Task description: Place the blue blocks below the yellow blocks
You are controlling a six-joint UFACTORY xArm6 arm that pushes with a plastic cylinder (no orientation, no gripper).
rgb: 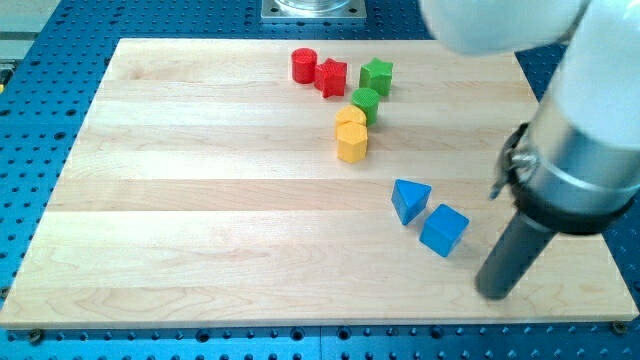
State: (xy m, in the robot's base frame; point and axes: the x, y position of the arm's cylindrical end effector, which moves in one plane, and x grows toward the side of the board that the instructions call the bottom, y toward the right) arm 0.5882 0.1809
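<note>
A blue triangular block [409, 199] and a blue cube [444, 229] lie side by side at the view's lower right of the wooden board [200, 200]. Two yellow blocks sit above and to the left of them: a yellow hexagonal block [352, 143] and another yellow block [351, 117] touching it just above. My tip [495, 291] rests on the board to the right of and below the blue cube, a short gap away from it.
A red cylinder [304, 65] and a red star-shaped block [331, 77] stand near the view's top. A green star-shaped block [377, 75] and a green cylinder [366, 102] stand just above the yellow blocks. The arm's white body covers the upper right.
</note>
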